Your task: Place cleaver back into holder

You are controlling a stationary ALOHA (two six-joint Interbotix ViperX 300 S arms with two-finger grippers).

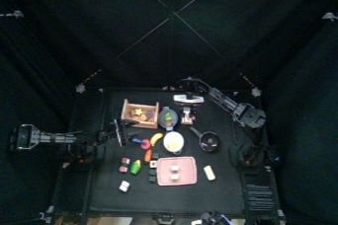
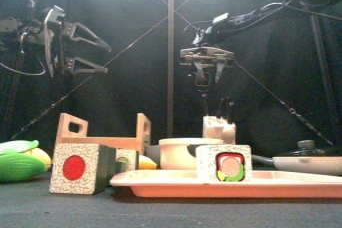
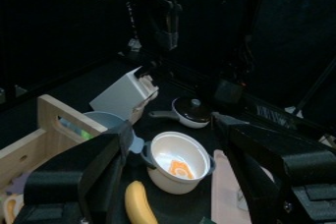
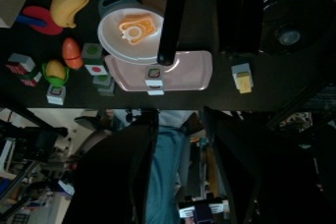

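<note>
Foreground: pink tray [image 2: 227, 180] at the table's front edge, carrying a white block with a green-and-red roll face [image 2: 223, 162]; a block with a red disc [image 2: 78, 167] stands to the picture's left of it.
Holder: whitish-grey piece [image 2: 218, 129] at the rear of the table [image 1: 231, 194], tilted, near the wooden crate [image 2: 100, 132]. Whether the cleaver sits in it cannot be told.
Right tool: right tool [image 2: 205, 80] hangs directly above the holder, pointing down, jaws spread and holding nothing, with a clear gap down to the piece.
Left tool: left tool [image 2: 91, 50] is raised over the table's left side, well away from the holder, jaws wide apart and empty.
Top view only: the right arm reaches across to the middle, its tool over the holder [image 1: 187, 99], while the toy foods lie in loose rows toward the front.
Left wrist view only: the holder's slanted flat face [image 3: 125, 92] with a dark stub at its upper end, a white bowl [image 3: 178, 157] holding something orange, a banana [image 3: 138, 203] and a black pan [image 3: 191, 113].
Right wrist view only: the tray [image 4: 184, 71] from above, a long dark bar reaching to its far edge, small blocks lined up beside it.
Setting: black table inside black curtains, thin white lines crossing the curtain behind.
</note>
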